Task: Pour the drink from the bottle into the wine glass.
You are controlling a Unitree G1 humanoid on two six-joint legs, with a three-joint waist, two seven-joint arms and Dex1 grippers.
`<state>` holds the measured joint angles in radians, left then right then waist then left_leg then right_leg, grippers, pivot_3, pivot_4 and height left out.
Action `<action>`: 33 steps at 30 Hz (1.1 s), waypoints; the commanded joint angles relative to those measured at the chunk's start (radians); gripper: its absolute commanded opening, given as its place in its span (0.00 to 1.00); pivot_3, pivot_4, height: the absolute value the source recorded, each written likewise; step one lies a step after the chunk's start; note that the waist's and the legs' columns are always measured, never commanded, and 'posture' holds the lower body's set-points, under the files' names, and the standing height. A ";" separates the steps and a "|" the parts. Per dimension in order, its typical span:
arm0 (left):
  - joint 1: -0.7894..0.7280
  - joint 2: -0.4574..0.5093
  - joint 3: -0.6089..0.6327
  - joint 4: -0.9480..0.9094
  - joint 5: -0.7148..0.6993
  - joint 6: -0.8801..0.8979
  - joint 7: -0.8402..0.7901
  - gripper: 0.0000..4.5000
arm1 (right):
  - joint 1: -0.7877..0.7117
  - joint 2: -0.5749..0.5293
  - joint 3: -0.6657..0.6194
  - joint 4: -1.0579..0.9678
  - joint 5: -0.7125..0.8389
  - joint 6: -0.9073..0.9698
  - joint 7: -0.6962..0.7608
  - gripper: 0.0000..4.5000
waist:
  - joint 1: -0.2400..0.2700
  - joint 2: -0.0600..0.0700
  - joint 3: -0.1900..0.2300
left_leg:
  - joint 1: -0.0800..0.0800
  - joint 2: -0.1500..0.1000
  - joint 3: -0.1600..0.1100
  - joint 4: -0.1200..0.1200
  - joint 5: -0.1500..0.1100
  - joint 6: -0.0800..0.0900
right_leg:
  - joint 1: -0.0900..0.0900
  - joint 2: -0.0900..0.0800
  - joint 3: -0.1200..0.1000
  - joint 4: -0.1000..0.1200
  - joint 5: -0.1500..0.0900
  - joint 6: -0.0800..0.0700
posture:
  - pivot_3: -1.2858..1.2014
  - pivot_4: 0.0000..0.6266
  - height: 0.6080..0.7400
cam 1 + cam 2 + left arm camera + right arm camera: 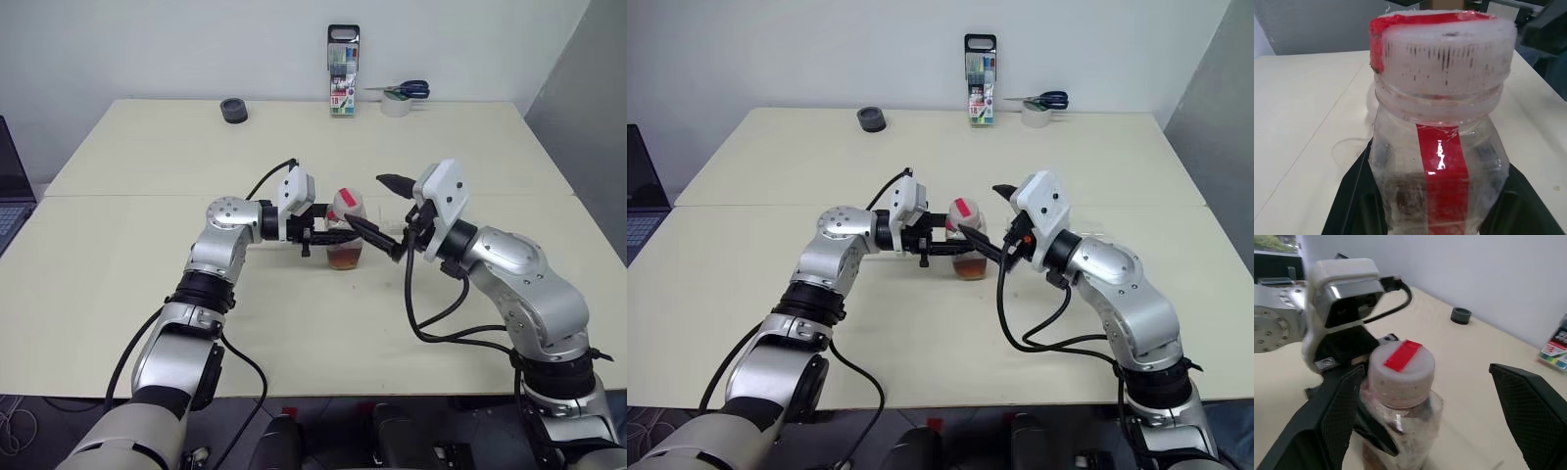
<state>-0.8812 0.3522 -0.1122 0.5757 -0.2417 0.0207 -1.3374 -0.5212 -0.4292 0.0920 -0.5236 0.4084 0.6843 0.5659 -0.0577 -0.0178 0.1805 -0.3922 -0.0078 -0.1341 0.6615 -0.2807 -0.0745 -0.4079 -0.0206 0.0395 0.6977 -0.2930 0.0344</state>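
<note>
A robot's two arms meet over the middle of a pale cream counter (118, 294), seen from its head looking forward and down.

The task looks to be at an early step. The bottle (346, 231) has its white cap (1403, 366) with a red strip in place, so opening it appears to be the step in hand. The reddish-brown drink (345, 258) sits low inside, near the bottom. Nothing has been poured. Uncapping, tilting and pouring are all left to do. A faint clear shape on the counter beside the bottle in the left wrist view may be the foot of the wine glass, but it is too faint to tell.

The left claw (328, 238) reaches in sideways and is clamped on the bottle's body below the neck, one black finger (1354, 196) on each side, holding it upright at the counter's centre. Whether its base rests on the counter or hangs just above it cannot be told.

The right claw (1425, 416) stands wide open around the cap, one finger just beside it and the other well apart. It grips nothing.

Farther back, near the wall, are a small dark round object (233, 110), an upright pack of coloured pens (343, 72), and blue-handled scissors (407, 91) lying on a roll of tape (396, 106).
</note>
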 commanded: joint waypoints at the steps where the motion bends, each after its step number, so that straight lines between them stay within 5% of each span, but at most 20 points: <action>1: -0.043 0.006 0.026 -0.020 -0.028 -0.002 -0.012 0.38 | -0.033 -0.002 -0.014 -0.054 0.032 0.009 0.004 0.97 | 0.000 0.000 0.000 | 0.000 0.000 0.000 0.000 0.000 0.000 | 0.000 0.000 0.000 0.000 0.000 0.000 | 0.52 0.24 1.00; 17: -0.037 0.004 0.019 -0.031 -0.023 -0.010 -0.034 0.38 | -0.107 0.056 0.040 0.094 -0.117 -0.083 -0.073 0.97 | -0.001 0.000 0.000 | 0.000 0.000 0.000 0.000 0.000 0.000 | 0.000 0.000 0.000 0.000 0.000 0.000 | 0.52 0.24 1.00; 33: -0.032 0.003 0.015 -0.024 -0.019 -0.015 -0.037 0.38 | -0.048 -0.007 -0.037 0.030 -0.047 -0.014 -0.052 0.97 | 0.000 0.000 0.000 | 0.000 0.000 0.000 0.000 0.000 0.000 | 0.000 0.000 0.000 0.000 0.000 0.000 | 0.52 0.24 1.00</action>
<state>-0.9010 0.3499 -0.1136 0.5811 -0.2406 0.0204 -1.3656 -0.5682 -0.4186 0.1090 -0.4592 0.3465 0.6651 0.5182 -0.0580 -0.0178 0.1805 -0.3922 -0.0079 -0.1342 0.6616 -0.2807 -0.0745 -0.4079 -0.0206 0.0394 0.6979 -0.2930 0.0344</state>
